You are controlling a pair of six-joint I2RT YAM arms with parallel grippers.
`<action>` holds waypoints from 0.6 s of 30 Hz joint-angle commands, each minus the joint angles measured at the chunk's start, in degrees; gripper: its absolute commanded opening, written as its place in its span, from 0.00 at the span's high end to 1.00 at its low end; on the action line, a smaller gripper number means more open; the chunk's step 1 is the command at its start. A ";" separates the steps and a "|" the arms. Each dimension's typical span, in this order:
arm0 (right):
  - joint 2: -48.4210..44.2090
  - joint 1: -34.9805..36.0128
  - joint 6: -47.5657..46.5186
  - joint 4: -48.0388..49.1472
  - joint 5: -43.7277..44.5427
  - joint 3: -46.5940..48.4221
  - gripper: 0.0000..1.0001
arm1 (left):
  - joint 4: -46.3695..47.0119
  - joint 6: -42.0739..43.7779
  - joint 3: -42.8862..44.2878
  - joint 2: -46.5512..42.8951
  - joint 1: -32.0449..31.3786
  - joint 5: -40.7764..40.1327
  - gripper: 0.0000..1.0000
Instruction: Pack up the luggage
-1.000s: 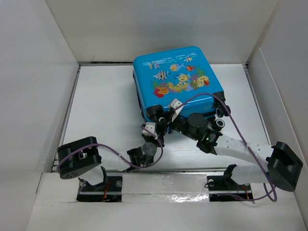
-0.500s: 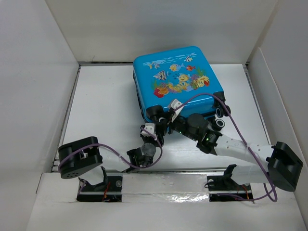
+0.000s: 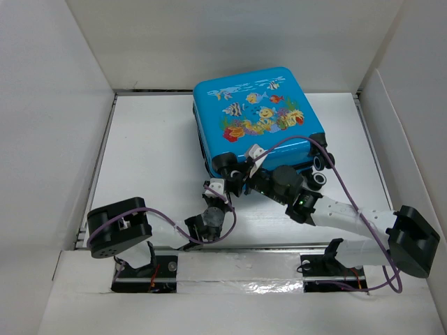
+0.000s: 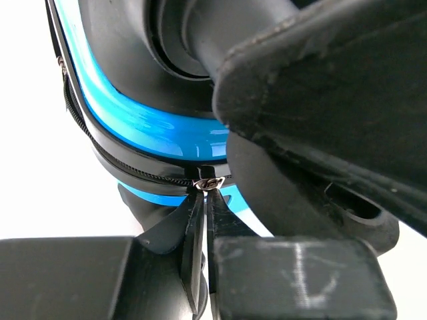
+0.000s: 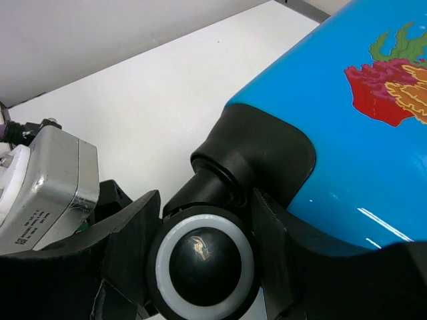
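Luggage (image 3: 255,115) zip pull (image 4: 208,182) tight in left gripper (image 4: 203,198), wheel (image 5: 203,259) tight in right gripper (image 5: 200,267).

A flat white tabletop (image 3: 154,153) lies under the fingers (image 5: 130,247); tall white panel walls (image 3: 230,42) stand well beyond them on three sides.

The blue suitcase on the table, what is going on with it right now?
Two robot arms work on the closed luggage, which lies flat, printed side up. The left gripper is shut on the zipper pull at the near edge. The right gripper grips one black-and-white wheel at a near corner, seemingly to steady the case.
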 commanded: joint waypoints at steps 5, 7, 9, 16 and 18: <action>-3.90 2.39 2.76 8.72 -5.08 -1.21 1.00 | 8.06 3.19 0.22 -2.78 1.92 -4.65 1.00; -4.52 2.39 2.76 8.63 -4.90 -1.92 1.00 | 5.08 1.53 -0.76 -4.98 2.44 -5.19 1.00; -5.22 2.39 2.76 8.37 -4.20 -2.53 1.00 | 2.18 -1.80 -2.24 -6.73 2.44 -4.92 1.00; -5.49 1.25 2.41 7.75 -2.88 -2.45 1.00 | -0.28 -3.75 -5.86 -11.22 1.57 6.40 1.00; -5.14 1.24 2.15 7.75 -3.58 -1.57 1.00 | -0.55 -2.88 -4.81 -10.35 1.57 8.70 1.00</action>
